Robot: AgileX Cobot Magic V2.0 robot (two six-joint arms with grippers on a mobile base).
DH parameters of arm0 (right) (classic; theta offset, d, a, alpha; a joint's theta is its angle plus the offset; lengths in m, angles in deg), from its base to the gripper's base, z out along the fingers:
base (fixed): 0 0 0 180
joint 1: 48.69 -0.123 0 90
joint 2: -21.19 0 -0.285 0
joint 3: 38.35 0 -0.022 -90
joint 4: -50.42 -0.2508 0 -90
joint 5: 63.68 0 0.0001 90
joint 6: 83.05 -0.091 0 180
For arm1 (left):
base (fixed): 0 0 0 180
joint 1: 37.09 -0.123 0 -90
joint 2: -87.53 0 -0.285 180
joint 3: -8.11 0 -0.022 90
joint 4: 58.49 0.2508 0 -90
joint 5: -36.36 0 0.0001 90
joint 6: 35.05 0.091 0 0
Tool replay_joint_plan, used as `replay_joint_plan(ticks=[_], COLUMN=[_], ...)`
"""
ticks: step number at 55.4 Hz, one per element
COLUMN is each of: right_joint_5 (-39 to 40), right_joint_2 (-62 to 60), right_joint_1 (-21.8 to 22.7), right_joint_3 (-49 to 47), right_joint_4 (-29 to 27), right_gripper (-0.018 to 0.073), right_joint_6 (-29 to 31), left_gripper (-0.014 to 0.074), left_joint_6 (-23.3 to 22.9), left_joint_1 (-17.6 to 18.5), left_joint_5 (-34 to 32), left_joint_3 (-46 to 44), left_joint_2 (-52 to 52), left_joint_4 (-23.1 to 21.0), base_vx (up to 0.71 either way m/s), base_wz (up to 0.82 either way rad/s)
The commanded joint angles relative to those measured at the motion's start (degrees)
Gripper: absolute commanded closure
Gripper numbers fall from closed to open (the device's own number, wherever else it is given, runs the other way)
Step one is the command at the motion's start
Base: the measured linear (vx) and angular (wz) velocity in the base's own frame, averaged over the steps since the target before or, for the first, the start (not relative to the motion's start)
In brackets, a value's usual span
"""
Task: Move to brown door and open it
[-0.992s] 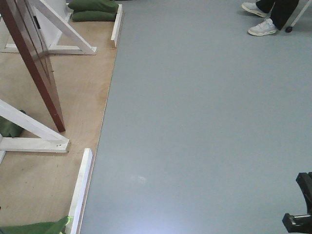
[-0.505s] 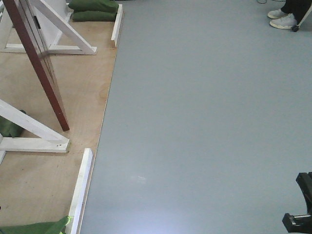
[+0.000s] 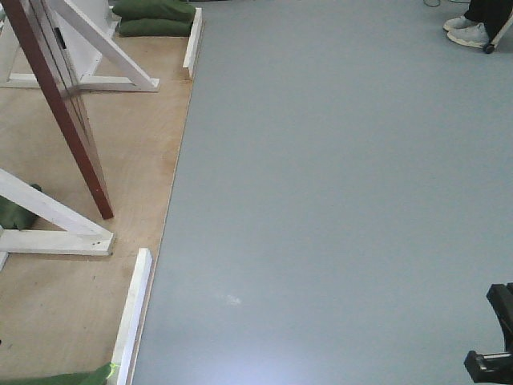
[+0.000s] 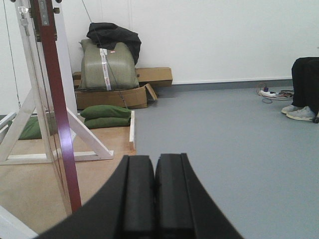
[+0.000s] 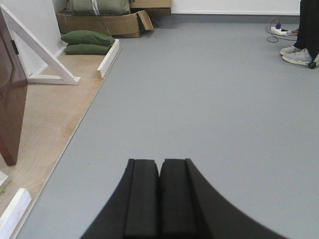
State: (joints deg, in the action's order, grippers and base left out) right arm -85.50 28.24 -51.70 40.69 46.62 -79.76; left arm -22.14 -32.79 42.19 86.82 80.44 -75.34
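The brown door [image 3: 68, 112] stands ajar at the far left of the front view, seen edge-on above the plywood base [image 3: 96, 305]. Its glossy edge [image 4: 59, 119] rises at the left of the left wrist view, with a metal latch plate at the top. Its lower corner [image 5: 10, 109] shows at the left edge of the right wrist view. The handle is visible at the top left of the left wrist view. My left gripper [image 4: 154, 162] is shut and empty, well right of the door. My right gripper [image 5: 159, 164] is shut and empty over the grey floor.
White braced frame [image 3: 104, 48] and white kerb strips [image 3: 132, 313] flank the door. Green sandbags [image 4: 105, 115], cardboard boxes [image 4: 149, 77] and a grey case lie by the back wall. A person's shoes [image 3: 469, 30] are at far right. Black robot part [image 3: 493, 353].
The view has shifted slightly: the door's foot and the white frame sit a little lower in the front view, and the person's shoes have moved toward the top right corner.
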Motion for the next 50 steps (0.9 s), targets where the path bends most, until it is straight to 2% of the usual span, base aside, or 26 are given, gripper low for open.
replay_joint_plan(ticks=[1, 50], right_joint_5=[4.5, 4.5], right_joint_2=[-0.3, -0.3], right_joint_1=[-0.1, -0.1], right_joint_3=[0.2, 0.2], right_joint_4=[0.2, 0.2], right_gripper=[0.0559, 0.0559], right_joint_6=[0.4, 0.4], left_gripper=[0.0450, 0.0450], left_joint_6=[-0.1, -0.1], left_joint_1=[-0.1, -0.1], left_joint_5=[-4.4, -4.4], left_joint_3=[-0.9, -0.9], left_joint_2=[0.6, 0.6], left_joint_4=[-0.3, -0.3], base_vx=[0.11, 0.23], base_wz=[0.00, 0.03])
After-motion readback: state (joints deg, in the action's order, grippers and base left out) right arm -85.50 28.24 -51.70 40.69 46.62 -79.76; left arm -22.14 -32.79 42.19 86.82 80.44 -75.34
